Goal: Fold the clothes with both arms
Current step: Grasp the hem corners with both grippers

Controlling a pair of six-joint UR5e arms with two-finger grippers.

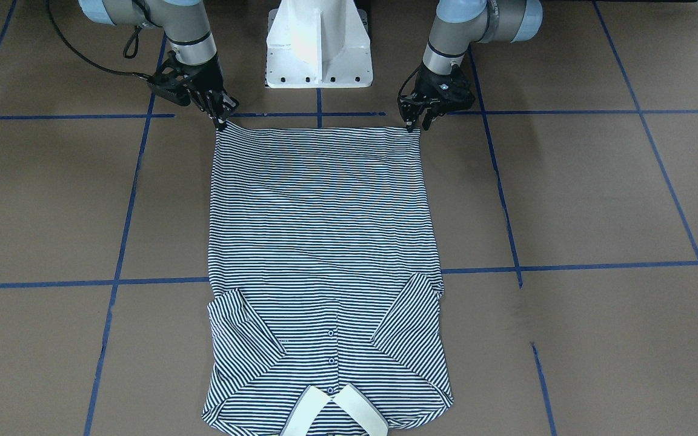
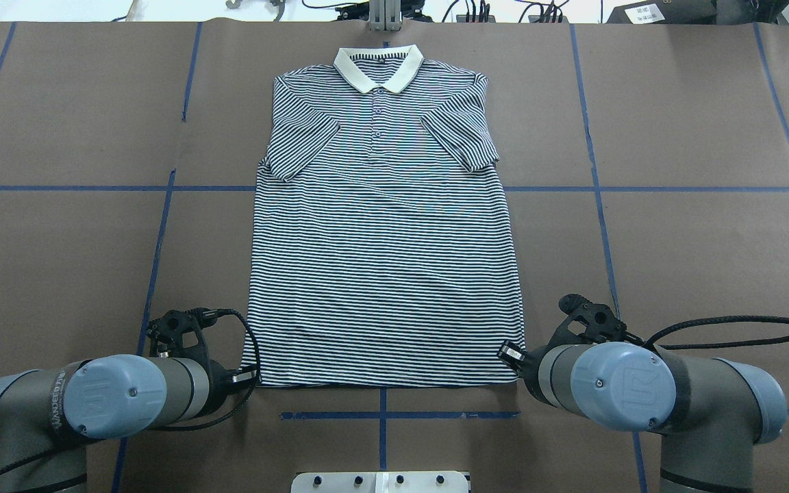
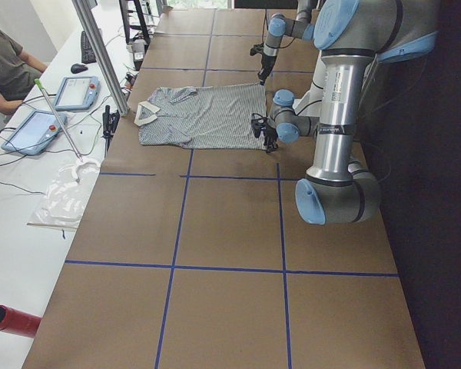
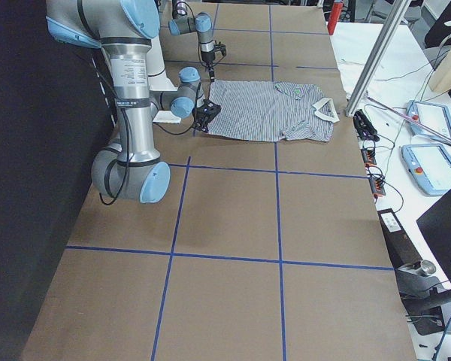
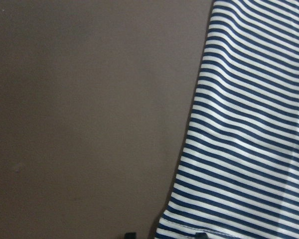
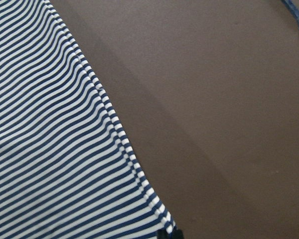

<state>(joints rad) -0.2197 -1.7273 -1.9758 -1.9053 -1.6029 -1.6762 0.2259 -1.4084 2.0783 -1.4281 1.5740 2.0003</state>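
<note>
Soft knit polo shirt (image 1: 325, 230), matt, perhaps paper table (image 1: 597, 194)

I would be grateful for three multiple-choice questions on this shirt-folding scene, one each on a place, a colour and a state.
1. Where are the left gripper and right gripper?
A. At its neckline. B. At its shoulders. C. At the polo shirt's hem corners.
2. What colour is the collar?
A. Cream-white. B. Red. C. Black.
3. How do the sleeves lie?
A. Spread outward. B. Folded in over the chest. C. Rolled up tight.
Answers: 1 C, each meets a hem corner; 2 A, pale against the stripes; 3 B, both slant across the front.
</note>
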